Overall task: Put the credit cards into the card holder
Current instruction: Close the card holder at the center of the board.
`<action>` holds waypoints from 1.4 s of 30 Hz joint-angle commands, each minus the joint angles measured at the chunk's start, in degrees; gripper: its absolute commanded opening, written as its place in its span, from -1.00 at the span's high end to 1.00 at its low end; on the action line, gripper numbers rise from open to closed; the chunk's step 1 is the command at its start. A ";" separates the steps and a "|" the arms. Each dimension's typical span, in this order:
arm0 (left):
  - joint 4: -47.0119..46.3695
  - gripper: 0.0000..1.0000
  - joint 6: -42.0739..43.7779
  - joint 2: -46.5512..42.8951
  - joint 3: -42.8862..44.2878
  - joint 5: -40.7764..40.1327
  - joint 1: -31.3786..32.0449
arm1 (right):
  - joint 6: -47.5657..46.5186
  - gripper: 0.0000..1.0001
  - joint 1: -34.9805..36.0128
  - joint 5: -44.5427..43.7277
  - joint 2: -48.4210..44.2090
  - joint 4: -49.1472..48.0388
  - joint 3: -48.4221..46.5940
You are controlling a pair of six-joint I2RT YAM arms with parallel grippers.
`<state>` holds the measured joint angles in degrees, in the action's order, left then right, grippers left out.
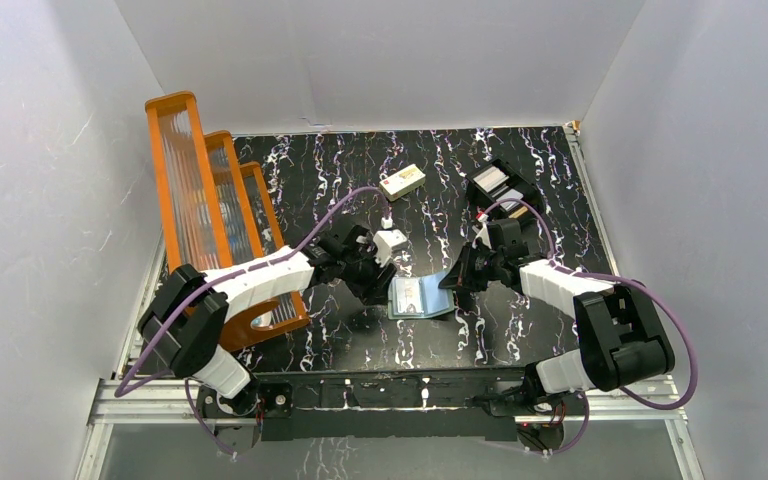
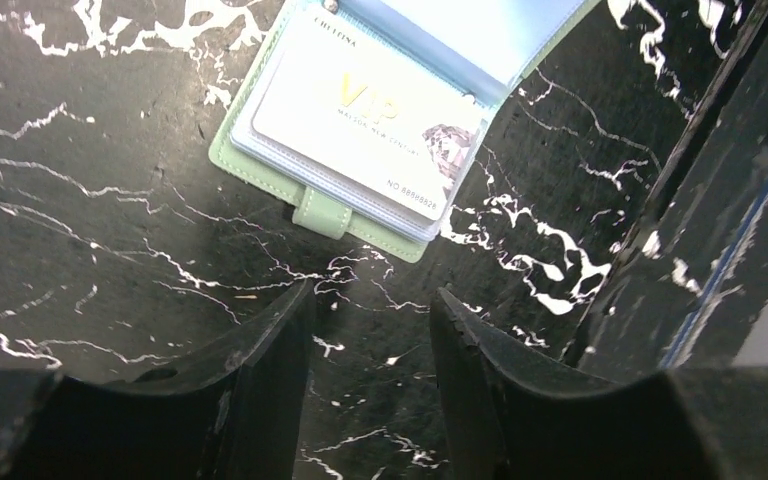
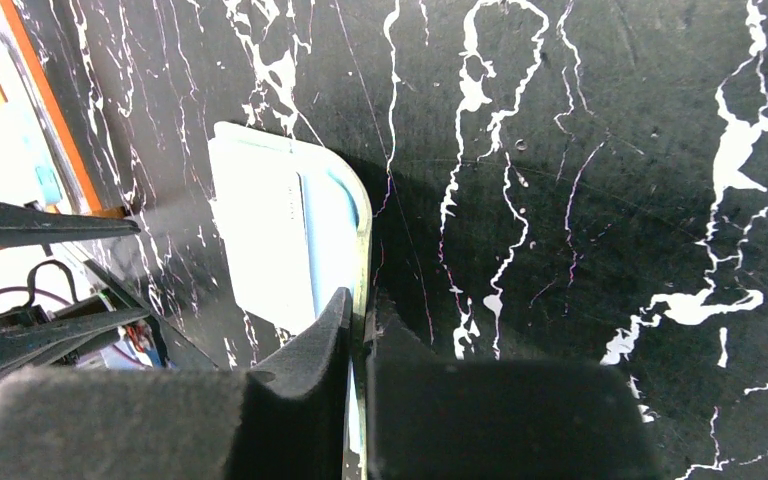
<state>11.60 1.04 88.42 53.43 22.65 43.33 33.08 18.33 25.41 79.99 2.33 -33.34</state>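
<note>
Two arms meet over the middle of the black marbled surface [image 1: 360, 160], which also carries one orange rack [image 1: 185, 170] of three ribbed panels at the far left. One black tray [image 1: 532, 192] stands at the far right; pale flat things lie in it, and I cannot tell whether they are more cards or how many. One cream block [image 1: 402, 182] lies near the far edge.

One card holder [image 1: 420, 297] lies open between the arms. The right gripper [image 3: 360, 320] is pinched tight on the thin edge of its raised cover. The left gripper [image 2: 372, 300] stands about half open with nothing in it, hovering just short of the holder's green tab. One credit card [image 2: 360, 130], marked VIP, sits in the top clear sleeve; no loose card shows on the surface.

This looks like the moment just after a card went in. Next, I judge, the left arm must move in and grip the holder's near left edge while the right steadies the cover.
</note>
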 commanded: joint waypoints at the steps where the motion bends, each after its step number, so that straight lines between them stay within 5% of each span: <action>1: -0.83 0.09 14.99 0.21 0.43 3.58 0.26 | -2.43 0.87 -0.42 1.89 -0.06 0.31 -2.07; 9: -2.31 0.02 23.00 4.23 0.63 6.80 0.59 | -1.70 0.86 -0.41 3.59 0.09 -1.44 -1.45; 27: -10.34 0.01 23.75 8.43 -1.97 1.38 2.42 | 0.23 0.85 -0.40 5.88 0.61 -4.39 -0.30; 33: -10.75 0.20 23.52 8.81 -2.75 -0.42 2.88 | 0.96 0.84 -0.40 5.86 0.28 -4.80 -0.05; 39: -10.37 0.94 23.44 7.13 -3.29 -2.09 3.42 | 2.07 0.71 -0.40 5.23 -0.44 -5.02 0.22; 42: -10.92 1.00 21.84 3.56 -3.71 -2.07 3.53 | 2.16 0.56 -0.40 4.42 -0.53 -3.99 0.21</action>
<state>1.28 23.38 96.51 51.09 20.75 46.13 34.65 18.00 30.17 80.40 -0.45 -33.17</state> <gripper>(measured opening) 0.036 0.184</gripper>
